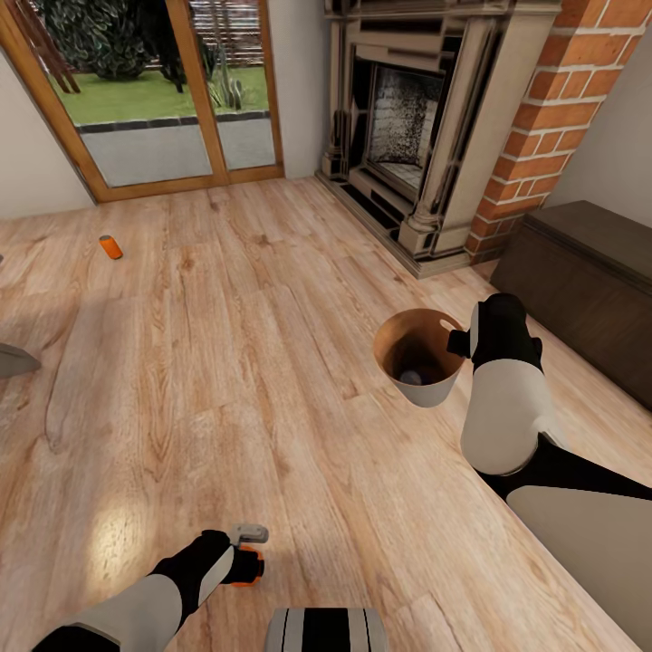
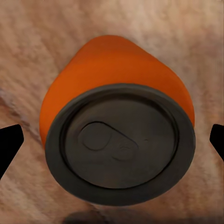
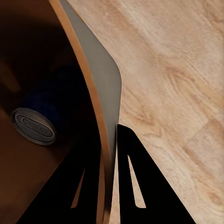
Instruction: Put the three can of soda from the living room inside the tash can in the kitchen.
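Note:
An orange soda can [image 2: 116, 70] stands on the wood floor with its grey top [image 2: 120, 140] facing the left wrist camera. My left gripper [image 1: 250, 560] hangs open over this can [image 1: 244, 580], a black fingertip [image 2: 10, 145] on either side and not touching it. A second orange can [image 1: 110, 246] lies on the floor at the far left near the glass doors. My right gripper [image 1: 460, 342] is shut on the rim of the copper-brown trash can [image 1: 421, 358], one finger [image 3: 135, 186] outside the wall. A can's grey end [image 3: 33, 125] shows inside the bin.
A red-brick fireplace [image 1: 407, 118] stands ahead, and wood-framed glass doors [image 1: 154, 91] are at the far left. A dark wooden chest [image 1: 580, 272] sits along the right wall. A grey corner of furniture [image 1: 14, 360] pokes in at the left edge.

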### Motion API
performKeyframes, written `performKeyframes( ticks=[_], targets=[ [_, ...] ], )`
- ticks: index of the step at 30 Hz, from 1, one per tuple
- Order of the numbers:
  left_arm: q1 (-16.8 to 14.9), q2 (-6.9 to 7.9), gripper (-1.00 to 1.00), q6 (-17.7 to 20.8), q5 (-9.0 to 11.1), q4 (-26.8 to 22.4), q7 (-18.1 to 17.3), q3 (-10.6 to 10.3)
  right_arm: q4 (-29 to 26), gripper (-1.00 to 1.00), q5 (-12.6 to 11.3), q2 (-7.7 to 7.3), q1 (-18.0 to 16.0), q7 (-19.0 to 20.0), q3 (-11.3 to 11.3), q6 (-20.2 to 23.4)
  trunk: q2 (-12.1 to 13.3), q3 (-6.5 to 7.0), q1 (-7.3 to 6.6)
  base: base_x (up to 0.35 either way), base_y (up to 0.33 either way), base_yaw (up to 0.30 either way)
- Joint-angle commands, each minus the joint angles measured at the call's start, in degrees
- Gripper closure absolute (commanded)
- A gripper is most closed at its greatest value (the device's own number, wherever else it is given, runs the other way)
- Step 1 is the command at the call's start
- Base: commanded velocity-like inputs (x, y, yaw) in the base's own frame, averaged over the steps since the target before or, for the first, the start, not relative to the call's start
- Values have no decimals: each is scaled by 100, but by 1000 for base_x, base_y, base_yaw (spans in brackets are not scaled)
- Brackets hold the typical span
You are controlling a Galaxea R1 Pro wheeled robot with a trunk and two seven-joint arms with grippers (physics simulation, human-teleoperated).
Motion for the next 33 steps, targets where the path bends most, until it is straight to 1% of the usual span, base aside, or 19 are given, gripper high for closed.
performKeyframes(
  ticks=[1, 2, 25, 33],
  targets=[
    [0, 0, -100, -5, 1, 0, -3, 0, -2, 100, -68, 0, -3, 21, 0, 0, 0, 1, -1, 0, 0, 0],
    [0, 0, 100, -8, 1, 0, -7, 1, -2, 100, -68, 0, -3, 21, 0, 0, 0, 1, -1, 0, 0, 0],
    [0, 8, 100, -74, -1, -58, -29, -4, 1, 100, -68, -8, -3, 22, 0, 0, 0, 1, -1, 0, 0, 0],
    [0, 9, 100, -283, -20, -83, -55, -22, 59, 100, -68, -14, -3, 22, 9, 0, 0, 1, -1, 0, 0, 0]
  ],
)
